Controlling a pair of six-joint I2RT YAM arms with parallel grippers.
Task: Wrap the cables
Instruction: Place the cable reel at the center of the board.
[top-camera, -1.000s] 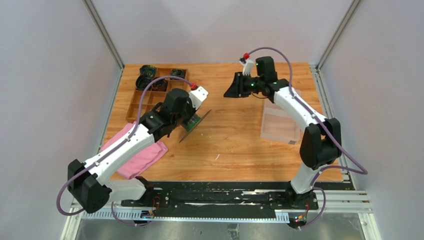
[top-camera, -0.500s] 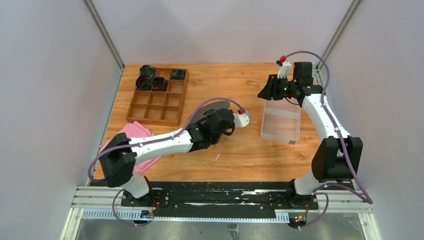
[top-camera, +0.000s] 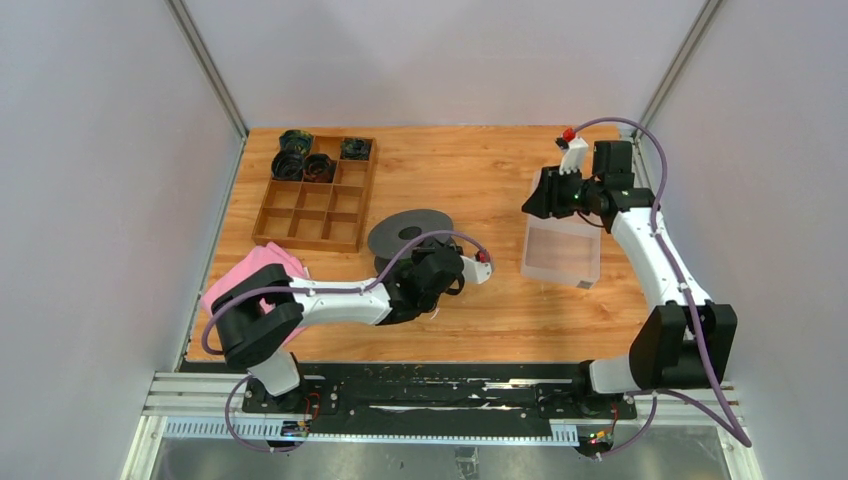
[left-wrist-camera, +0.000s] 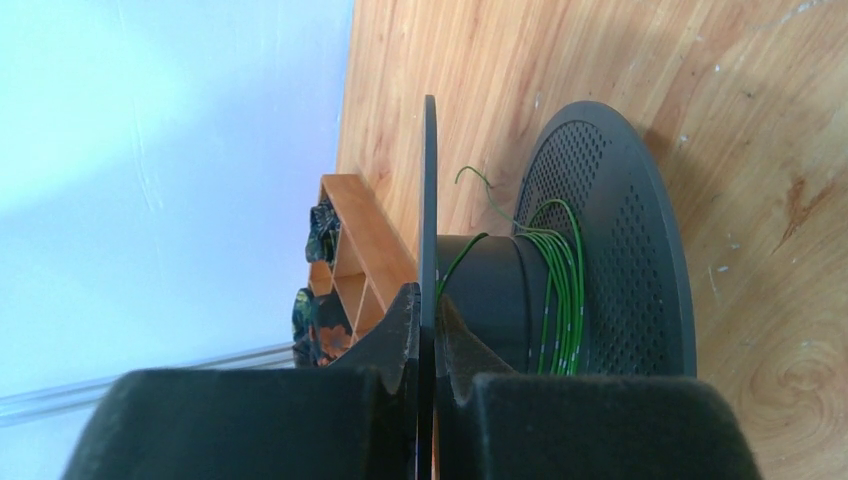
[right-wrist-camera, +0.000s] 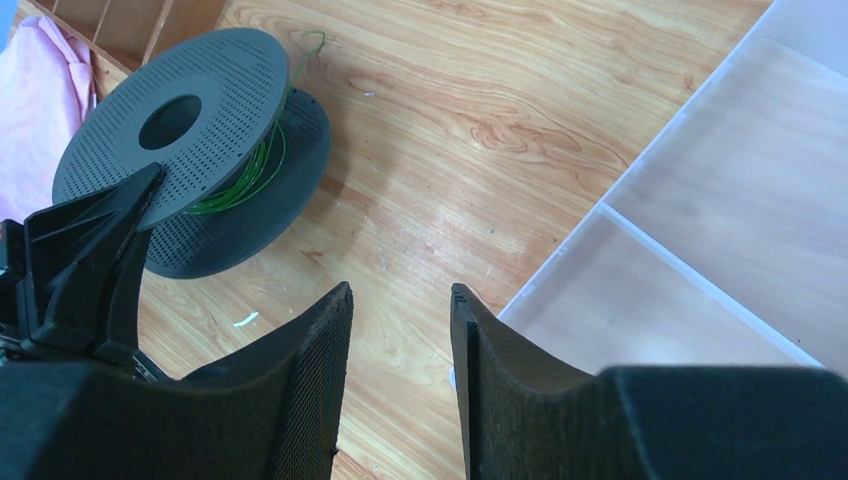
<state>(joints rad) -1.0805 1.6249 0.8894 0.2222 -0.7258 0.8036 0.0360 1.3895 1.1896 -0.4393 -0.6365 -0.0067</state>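
The left gripper (left-wrist-camera: 428, 312) is clamped tight on the thin rim of the spool's upper flange (left-wrist-camera: 428, 190), which the wrist view shows edge-on at the centre of the frame. The pinch sits right at the disc's edge, so I'd say the spool (left-wrist-camera: 612, 250) should be kept level and steady. Any tilt could make the flange slip from the pads or tip the loops off the hub.

The right gripper (right-wrist-camera: 400, 298) hangs partly open with nothing between its jaws, above bare table (right-wrist-camera: 480, 120) at the lower middle of its own view. A clear plastic bin (right-wrist-camera: 640, 165) fills the right side of that view. To my eye it must first find the free end (left-wrist-camera: 478, 182), take it lightly near the tip, and lay each turn beside the one before it under mild tension.

The green cable (left-wrist-camera: 558, 290) is thread-thin. A handful of turns lie bunched on the black hub against the perforated lower flange, rather loose. One short tail curls up off the hub into the gap between the flanges. Seen from above, the spool lies near the middle of the frame.
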